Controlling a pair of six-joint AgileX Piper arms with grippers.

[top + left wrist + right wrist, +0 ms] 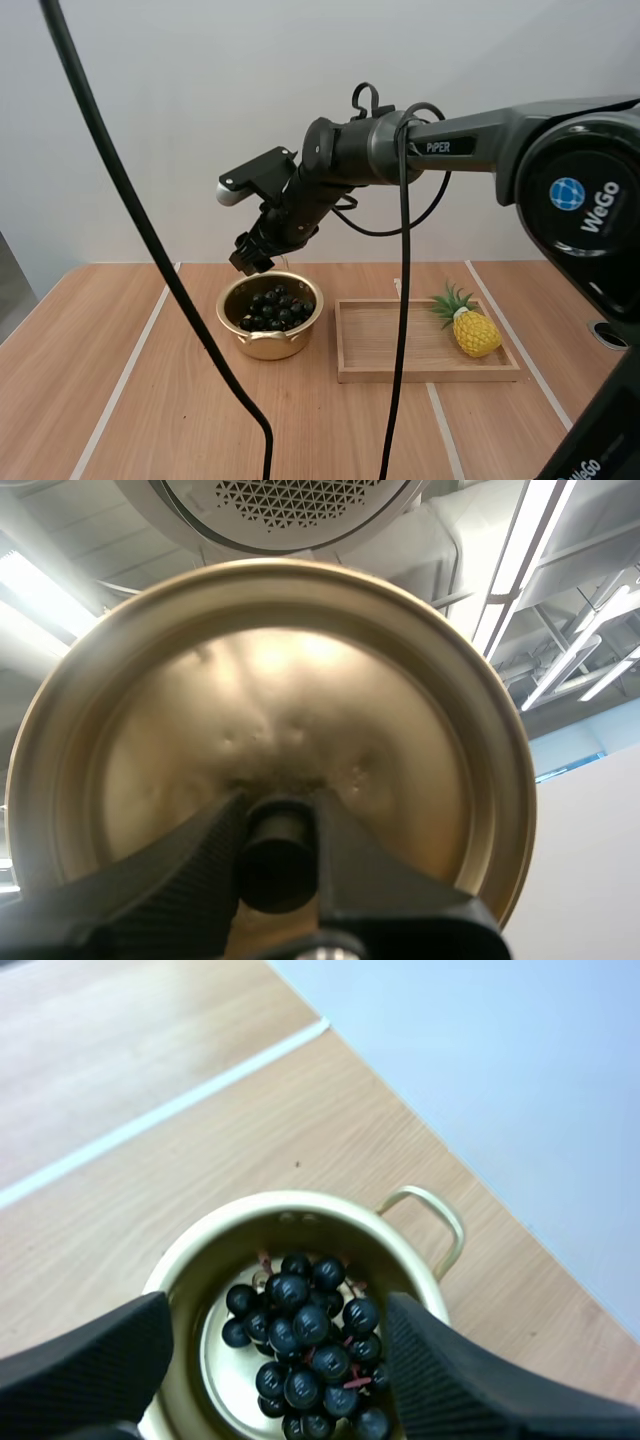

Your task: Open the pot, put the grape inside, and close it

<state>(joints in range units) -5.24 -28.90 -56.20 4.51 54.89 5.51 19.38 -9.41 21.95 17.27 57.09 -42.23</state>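
Left fingers (190, 870) pinching knob (275, 855) of lid (280, 690), right arm (420, 148) angled down, right fingers (90, 1360) spread over grapes (310, 1345) in pot (300, 1200)

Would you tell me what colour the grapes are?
The grapes are glossy black, clearest in the right wrist view.

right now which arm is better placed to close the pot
Left. The left gripper is shut on the lid by its knob; the right gripper hangs open over the pot, grapes already inside.
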